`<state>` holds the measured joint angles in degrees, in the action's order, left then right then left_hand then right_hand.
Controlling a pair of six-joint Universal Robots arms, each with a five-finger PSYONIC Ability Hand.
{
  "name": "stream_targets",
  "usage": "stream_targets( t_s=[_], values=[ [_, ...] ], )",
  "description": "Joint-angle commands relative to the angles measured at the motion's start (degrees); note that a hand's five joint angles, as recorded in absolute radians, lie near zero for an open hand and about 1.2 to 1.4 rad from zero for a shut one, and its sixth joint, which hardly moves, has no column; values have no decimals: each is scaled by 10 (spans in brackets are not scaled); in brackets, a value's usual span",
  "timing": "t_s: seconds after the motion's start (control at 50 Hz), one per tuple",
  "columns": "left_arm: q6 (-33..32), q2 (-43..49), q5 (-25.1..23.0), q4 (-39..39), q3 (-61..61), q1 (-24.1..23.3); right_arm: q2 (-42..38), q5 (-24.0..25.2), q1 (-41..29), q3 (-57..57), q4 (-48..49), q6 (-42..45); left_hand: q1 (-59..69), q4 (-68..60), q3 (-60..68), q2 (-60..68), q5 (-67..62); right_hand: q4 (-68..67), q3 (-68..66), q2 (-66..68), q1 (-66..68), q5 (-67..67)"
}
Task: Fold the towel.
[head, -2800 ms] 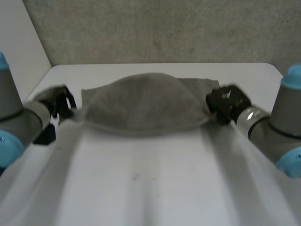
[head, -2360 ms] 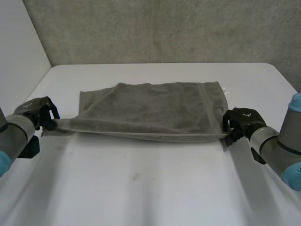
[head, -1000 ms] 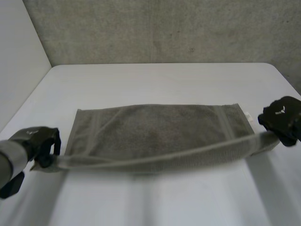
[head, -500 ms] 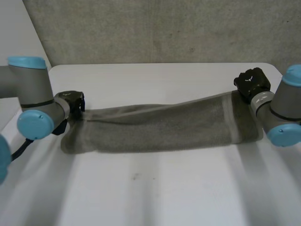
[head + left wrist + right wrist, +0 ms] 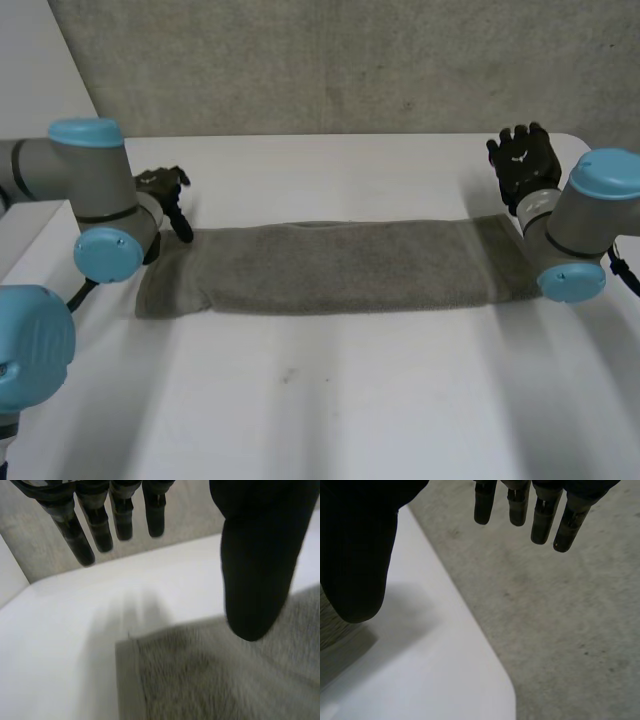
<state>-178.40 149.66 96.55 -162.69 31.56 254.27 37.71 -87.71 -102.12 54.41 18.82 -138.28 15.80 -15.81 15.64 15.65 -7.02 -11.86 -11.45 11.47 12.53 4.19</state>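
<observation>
Plainly, the towel [image 5: 330, 268] lies flat on the white table [image 5: 330, 400] as a long narrow strip, so the lengthwise fold looks done. The left hand [image 5: 165, 188] hovers over the strip's left end and the right hand [image 5: 522, 160] just past its right end. Each has its fingers straight and spread apart from the thumb, holding nothing, as the fingers [image 5: 100, 525] show in the left wrist view and likewise [image 5: 520, 505] in the right. The next move probably calls for pinching one short end and carrying it over to the other. The right arm [image 5: 575, 225] covers the strip's right end and the left arm [image 5: 95, 200] crowds its left corner, so how neatly the layers line up is hard to tell.
</observation>
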Motion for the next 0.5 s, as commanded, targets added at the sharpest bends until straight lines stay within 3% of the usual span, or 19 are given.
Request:
stream_targets(
  t_s=[0.02,0.3,0.4,0.5],
  values=[
    [17,-97,1,1,55,2,88,-18,-2,47,5,-44,-58,58,-56,-57,70,19,15,-15,-25,-42],
    [17,-327,-4,-9,314,13,285,-11,3,223,-41,-67,-58,58,-56,-57,70,19,15,-15,-25,-42],
    [15,-396,-6,-35,421,11,316,-11,3,272,-97,-67,-58,58,-56,-57,70,19,15,-15,-25,-42],
    [12,-474,-8,-115,553,7,342,-4,4,323,-134,-67,-58,58,-56,-57,70,19,15,-15,-25,-42]
  ],
)
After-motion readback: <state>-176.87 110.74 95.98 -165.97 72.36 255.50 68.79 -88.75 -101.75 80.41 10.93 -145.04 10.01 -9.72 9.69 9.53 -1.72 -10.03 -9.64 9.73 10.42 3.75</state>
